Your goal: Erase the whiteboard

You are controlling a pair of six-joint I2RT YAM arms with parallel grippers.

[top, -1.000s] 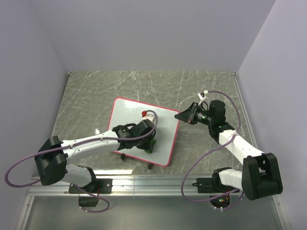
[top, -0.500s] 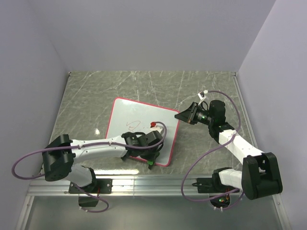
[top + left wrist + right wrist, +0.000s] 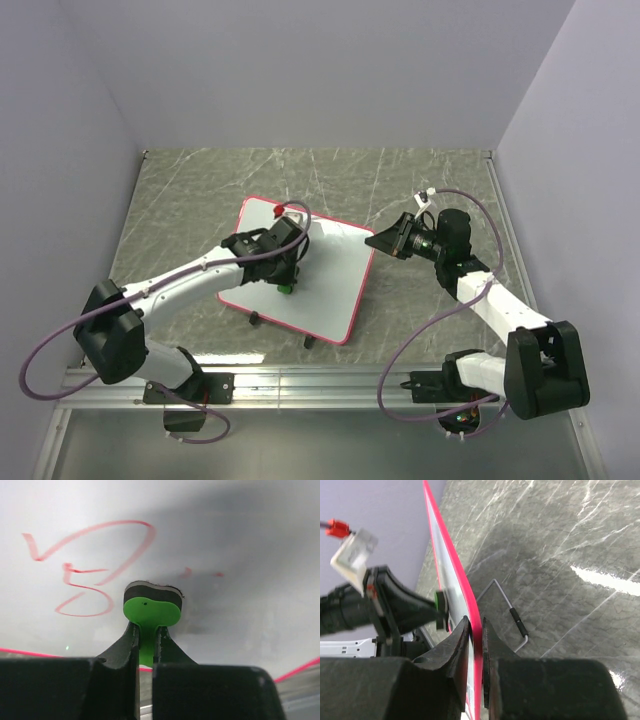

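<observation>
While my right end effector pinches the whiteboard at its right edge, my left end effector clamps a green eraser against its face. The red scribbles lie just left of the eraser, so the left arm is nearer.

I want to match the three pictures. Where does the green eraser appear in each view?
Top external: the eraser is a small green spot left of centre, on the whiteboard.
Left wrist: it fills the centre, pressed against the white surface.
Right wrist: it is only a thin green sliver left of centre.
Shared landmark: the board's red frame.
</observation>
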